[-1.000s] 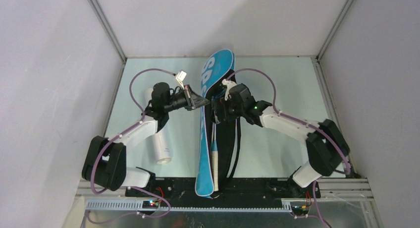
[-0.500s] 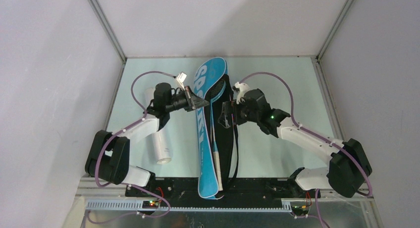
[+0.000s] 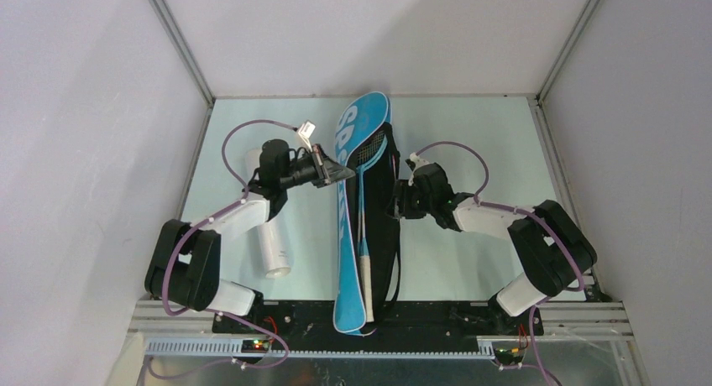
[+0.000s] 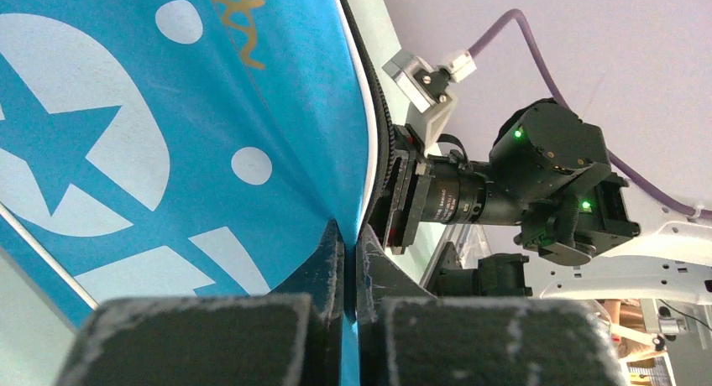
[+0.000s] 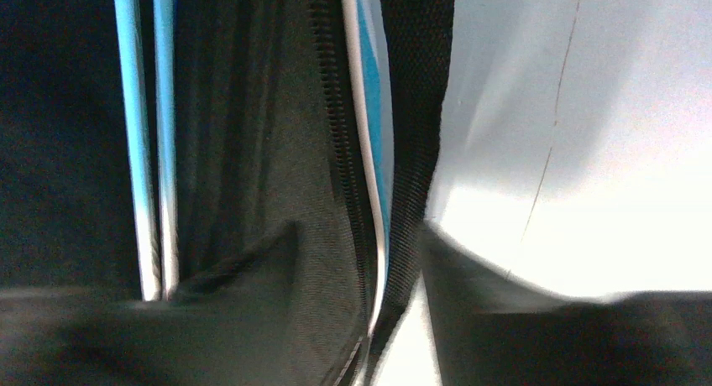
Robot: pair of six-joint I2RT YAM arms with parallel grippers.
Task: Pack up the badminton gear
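Left pincer is closed tight on the edge of the upper flap of the blue bag, holding that flap raised. At the bag's right rim, the right pincer straddles the zip edge and the black strap, jaws part-way apart; the blur hides whether they grip. The bag lies lengthwise down the middle of the bench, from far edge to near edge, with two rackets inside. A white tube lies near the left edge.
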